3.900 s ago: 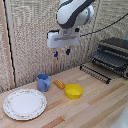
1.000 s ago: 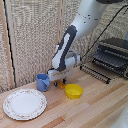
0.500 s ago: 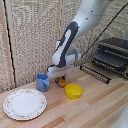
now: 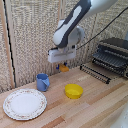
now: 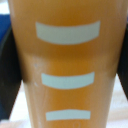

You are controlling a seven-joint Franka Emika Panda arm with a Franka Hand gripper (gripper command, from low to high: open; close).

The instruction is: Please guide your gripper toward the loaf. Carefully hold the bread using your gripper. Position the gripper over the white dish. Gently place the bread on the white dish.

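Observation:
My gripper (image 4: 62, 65) hangs above the table, behind and between the blue cup and the yellow bowl. It is shut on the bread (image 4: 63, 68), an orange-brown chunk that shows just below the white gripper block. In the wrist view the bread (image 5: 65, 60) fills the picture, orange with pale stripes, with a dark finger (image 5: 7, 75) at each side. The white dish (image 4: 24, 103) lies on the table near the front, on the exterior view's left, well below the gripper and off to one side. Nothing is on the dish.
A blue cup (image 4: 43, 82) stands just behind the dish. A round yellow bowl (image 4: 74, 90) sits mid-table. A black oven (image 4: 113, 52) with a pulled-out wire rack (image 4: 96, 73) stands on the exterior view's right. A wicker wall closes the back.
The gripper was low at the table beside the blue cup. It has now risen with the bread held between its fingers.

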